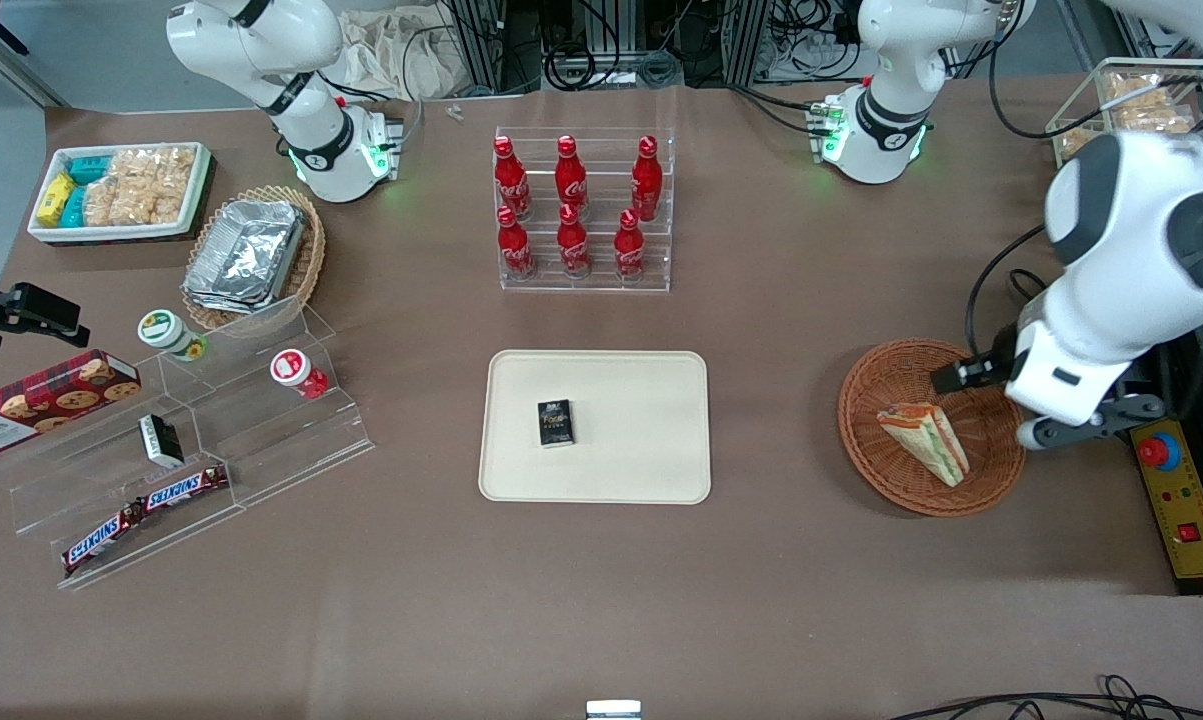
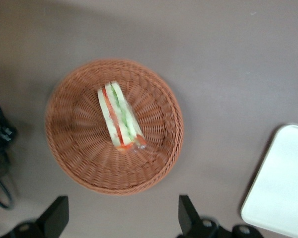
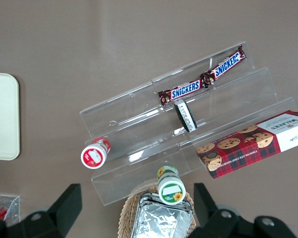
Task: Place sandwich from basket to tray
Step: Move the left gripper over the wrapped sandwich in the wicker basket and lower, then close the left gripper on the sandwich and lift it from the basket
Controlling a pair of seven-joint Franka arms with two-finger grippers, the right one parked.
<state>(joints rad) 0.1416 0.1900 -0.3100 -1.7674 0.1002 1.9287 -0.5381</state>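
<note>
My tray lies mid-table, a small dark packet resting on it. Toward my end of the table sits the basket, the sandwich lying inside it. My gripper hangs above the basket, fingers spread wide, holding nothing. Nothing lies between basket and tray. A rack of red bottles stands farther from the camera.

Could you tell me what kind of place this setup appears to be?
Probably a robotics lab staging a snack shop: red cola bottles in a clear acrylic rack, tangled cables, and the open left gripper above a reddish-brown wicker basket.
</note>
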